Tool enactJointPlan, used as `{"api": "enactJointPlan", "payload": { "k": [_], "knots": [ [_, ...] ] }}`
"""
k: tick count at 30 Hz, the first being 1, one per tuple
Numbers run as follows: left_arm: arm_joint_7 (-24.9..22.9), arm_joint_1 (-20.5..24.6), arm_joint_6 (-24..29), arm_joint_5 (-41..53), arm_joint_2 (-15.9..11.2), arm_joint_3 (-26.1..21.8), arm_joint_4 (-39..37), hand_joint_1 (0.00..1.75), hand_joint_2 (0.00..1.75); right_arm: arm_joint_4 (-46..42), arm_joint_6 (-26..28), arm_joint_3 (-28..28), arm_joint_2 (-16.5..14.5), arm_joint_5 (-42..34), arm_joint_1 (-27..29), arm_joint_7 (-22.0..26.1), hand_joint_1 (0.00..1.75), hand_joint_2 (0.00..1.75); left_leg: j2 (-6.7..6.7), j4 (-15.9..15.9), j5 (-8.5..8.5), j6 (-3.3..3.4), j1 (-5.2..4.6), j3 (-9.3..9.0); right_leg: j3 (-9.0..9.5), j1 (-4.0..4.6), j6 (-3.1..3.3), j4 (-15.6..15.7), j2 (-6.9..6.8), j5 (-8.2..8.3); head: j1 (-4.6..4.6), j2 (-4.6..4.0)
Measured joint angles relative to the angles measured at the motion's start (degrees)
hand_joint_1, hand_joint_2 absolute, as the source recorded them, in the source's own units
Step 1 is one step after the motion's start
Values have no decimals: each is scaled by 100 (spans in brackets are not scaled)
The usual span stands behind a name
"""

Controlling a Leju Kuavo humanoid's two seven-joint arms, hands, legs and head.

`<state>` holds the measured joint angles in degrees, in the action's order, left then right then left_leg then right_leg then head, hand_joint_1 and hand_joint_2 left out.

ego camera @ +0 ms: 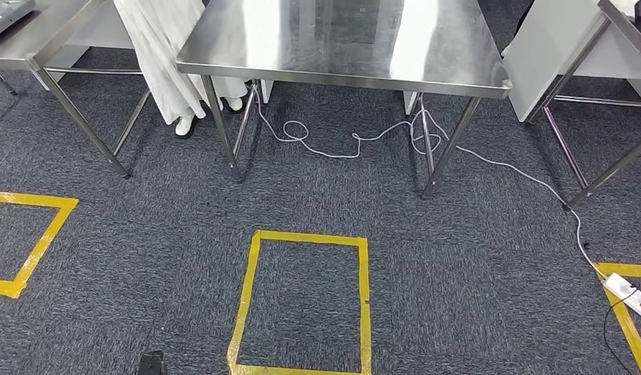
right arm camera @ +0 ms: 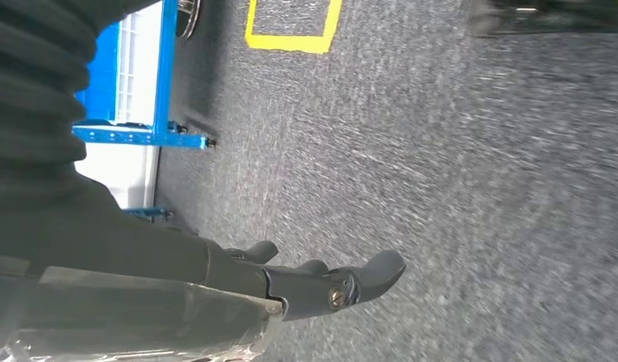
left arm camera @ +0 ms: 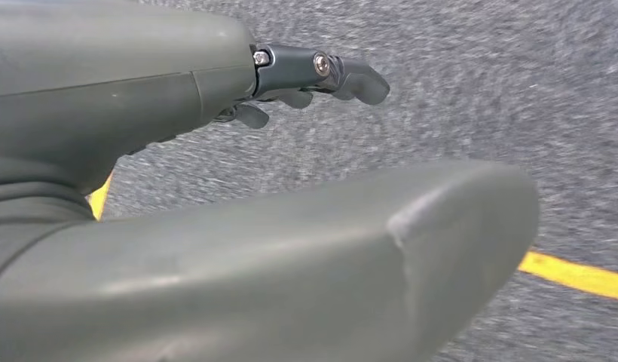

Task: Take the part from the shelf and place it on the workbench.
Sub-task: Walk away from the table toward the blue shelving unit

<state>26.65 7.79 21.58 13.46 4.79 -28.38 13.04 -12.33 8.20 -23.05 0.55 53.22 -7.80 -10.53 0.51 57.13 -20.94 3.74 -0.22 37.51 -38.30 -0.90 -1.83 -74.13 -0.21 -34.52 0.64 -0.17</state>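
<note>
Carpet (ego camera: 145, 234), dark grey and speckled, lies below me, with a yellow tape rectangle (ego camera: 302, 301) marked on it just ahead. Beyond it stands a shiny steel workbench (ego camera: 341, 39), a white cable (ego camera: 364, 141) looped on the floor between its legs and running right to a power strip (ego camera: 626, 293). A person in a white skirt (ego camera: 165, 55) stands at the far left of the bench, beside another steel table (ego camera: 44, 31). My left hand (left arm camera: 313, 75) hangs over the carpet, fingers loosely apart and holding nothing. My right hand (right arm camera: 321, 283) is likewise spread and bare above the carpet, with a blue shelf frame (right arm camera: 140, 90) off behind it. Where the part is, I cannot tell.
</note>
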Motion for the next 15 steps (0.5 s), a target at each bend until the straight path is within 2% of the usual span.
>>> {"api": "enactJointPlan", "payload": {
  "k": [1,2,3,4,5,6,7,8,9,10,11,12,13,14,15],
  "knots": [
    [-1,0,-1,1,3,5,-1,0,0,0,0,-8,5,0,0,1,0,175,5,3,96,-10,-9,120,173,1,-61,61,0,136,-2,0],
    [-1,1,-1,1,7,12,-1,0,0,0,0,-14,9,0,-2,1,0,175,8,5,190,-22,-16,227,447,8,-90,321,0,257,-3,0],
    [-2,3,-1,3,11,22,-1,0,0,-2,1,-18,18,2,-9,2,0,175,8,10,277,-40,-31,315,832,27,-71,770,-2,291,-3,0],
    [-2,5,-1,8,16,31,0,0,0,-5,3,-20,27,4,-21,3,0,175,10,15,363,-62,-47,379,1196,52,-24,1302,-5,240,-5,0],
    [-3,8,-1,15,20,38,1,0,0,-7,5,-22,35,7,-32,7,0,175,16,-6,452,-89,-59,409,1456,80,29,1710,-6,164,7,0],
    [-3,9,0,21,23,43,1,0,0,-9,6,-23,40,9,-38,10,0,175,23,-44,542,-121,-64,419,1601,106,80,1983,-6,107,16,0],
    [-5,6,1,27,23,45,0,0,0,-8,4,-26,39,11,-30,14,0,175,29,-101,641,-155,-60,417,1597,111,119,2087,-7,119,31,0],
    [-7,-1,2,29,22,46,-1,0,0,-2,0,-28,33,14,-11,16,0,175,26,-146,684,-193,-40,422,1551,76,157,2070,-14,189,46,0],
    [-12,-13,4,31,19,46,-2,0,0,3,-4,-29,27,16,13,14,0,175,14,-115,586,-236,-17,455,1499,44,215,2072,-25,267,51,0],
    [-20,-30,6,33,16,46,-4,0,0,7,-10,-31,22,19,37,8,0,175,-2,28,347,-283,5,509,1438,7,270,2076,-41,357,64,0],
    [-26,-42,8,33,14,46,-5,0,0,11,-21,-31,17,25,55,3,0,175,-18,293,-2,-331,35,585,1369,-20,311,2076,-55,444,71,0],
    [-34,-51,8,33,13,46,-5,0,0,11,-35,-31,16,34,70,-3,0,175,-30,668,-376,-382,60,663,1283,-16,339,2073,-63,528,79,0],
    [-39,-54,8,33,12,46,-6,0,0,12,-55,-31,14,44,81,-9,0,175,-38,1080,-647,-430,88,722,1198,-17,339,2066,-67,607,84,0],
    [-42,-52,8,33,9,46,-6,0,0,13,-79,-31,12,56,91,-15,0,175,-42,1441,-759,-476,122,735,1110,-23,320,2051,-67,681,85,0],
    [-44,-52,8,30,7,46,-6,0,0,14,-102,-31,10,68,102,-24,0,175,-44,1672,-729,-516,158,677,1015,-35,292,2022,-67,749,85,0]
  ]
}}
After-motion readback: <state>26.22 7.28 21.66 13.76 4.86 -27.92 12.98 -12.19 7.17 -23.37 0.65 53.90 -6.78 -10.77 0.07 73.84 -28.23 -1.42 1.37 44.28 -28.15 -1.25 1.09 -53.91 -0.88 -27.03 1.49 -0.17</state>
